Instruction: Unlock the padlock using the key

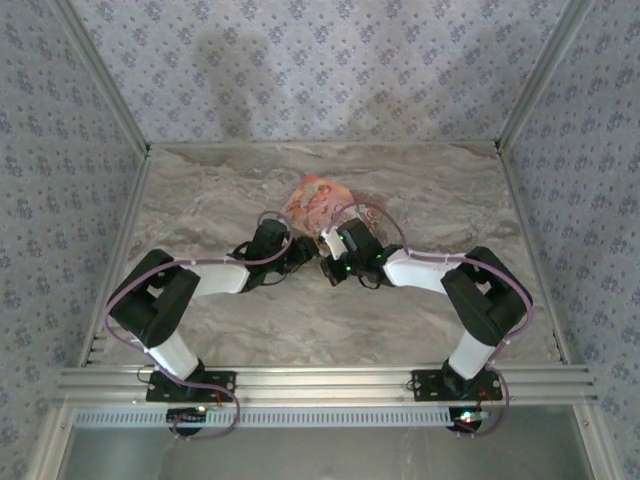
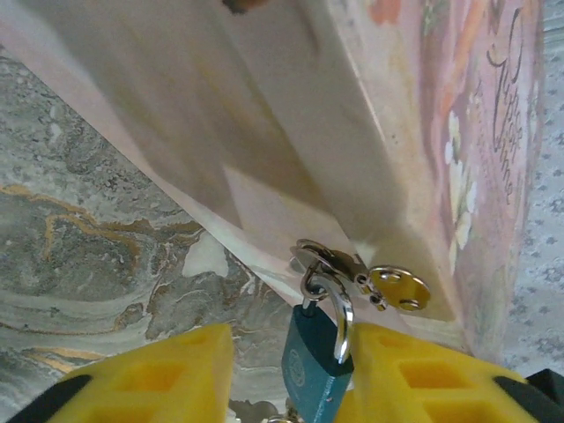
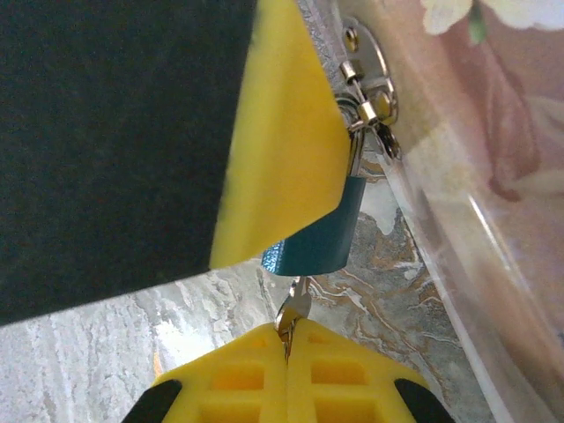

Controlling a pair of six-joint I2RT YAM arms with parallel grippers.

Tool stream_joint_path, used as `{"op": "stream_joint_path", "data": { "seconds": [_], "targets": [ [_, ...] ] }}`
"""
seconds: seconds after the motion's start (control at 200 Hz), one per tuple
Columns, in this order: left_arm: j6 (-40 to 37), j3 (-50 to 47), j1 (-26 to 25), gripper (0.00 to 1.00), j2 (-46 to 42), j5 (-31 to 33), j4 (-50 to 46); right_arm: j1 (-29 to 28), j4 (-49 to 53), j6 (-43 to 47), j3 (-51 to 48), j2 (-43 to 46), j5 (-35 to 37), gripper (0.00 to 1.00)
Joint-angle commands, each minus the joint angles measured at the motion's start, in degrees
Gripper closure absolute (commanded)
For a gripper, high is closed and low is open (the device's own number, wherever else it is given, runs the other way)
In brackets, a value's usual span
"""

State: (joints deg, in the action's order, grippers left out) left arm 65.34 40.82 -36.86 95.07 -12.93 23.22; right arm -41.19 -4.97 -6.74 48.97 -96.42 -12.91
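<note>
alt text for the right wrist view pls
The right gripper, its yellow fingertips closed on a small silvery key, holds the key's tip against the underside of a blue padlock. The padlock hangs from metal hardware on a pink flowered box, partly hidden behind another yellow finger, above a marbled table.

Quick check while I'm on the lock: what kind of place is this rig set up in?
Probably an enclosed test booth, not a real room: a marble-patterned tabletop boxed in by patterned walls on three sides, with aluminium framing rails along the near edge.
</note>
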Motion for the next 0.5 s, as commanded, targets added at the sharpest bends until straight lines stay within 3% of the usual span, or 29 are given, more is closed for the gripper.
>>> {"op": "stream_joint_path", "data": {
  "seconds": [0.0,0.18,0.295,0.495],
  "targets": [
    [-1.5,2.8,-0.3,0.72,2.2,-0.9,-1.1,-1.0,2.1,1.6,0.6,0.5,1.9,1.00],
    [1.4,2.7,-0.4,0.93,6.1,-3.6,3.0,-1.2,1.1,1.1,0.6,0.6,1.6,1.00],
    [1.5,3.1,-0.8,1.00,7.1,-3.8,2.2,-0.9,0.5,0.7,0.3,0.9,1.0,1.00],
    [1.7,0.5,-0.3,1.00,5.1,-2.9,5.4,4.4,-4.2,-5.5,-2.2,1.4,-7.9,0.98]
  ]
}}
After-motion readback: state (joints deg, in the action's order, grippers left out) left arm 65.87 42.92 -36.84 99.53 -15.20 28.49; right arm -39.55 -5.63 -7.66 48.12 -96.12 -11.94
